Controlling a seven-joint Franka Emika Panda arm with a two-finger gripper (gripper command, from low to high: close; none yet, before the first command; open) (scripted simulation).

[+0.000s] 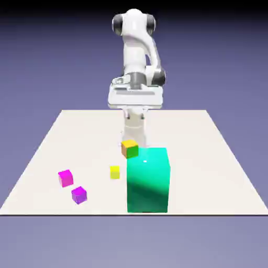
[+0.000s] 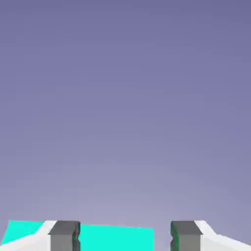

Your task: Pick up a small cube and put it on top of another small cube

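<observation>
Yellow small cube [image 1: 114,171] beside green block [image 1: 148,180]

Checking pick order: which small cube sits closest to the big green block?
The orange-and-green cube, right at the big green block's far corner. The yellow cube stands apart; the magenta cube and purple cube lie farther away.

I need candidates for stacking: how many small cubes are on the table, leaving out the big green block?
4: the orange-and-green cube touching the big green block, the yellow cube just left of the block, the magenta cube and purple cube further left. Others may hide behind the block.
</observation>
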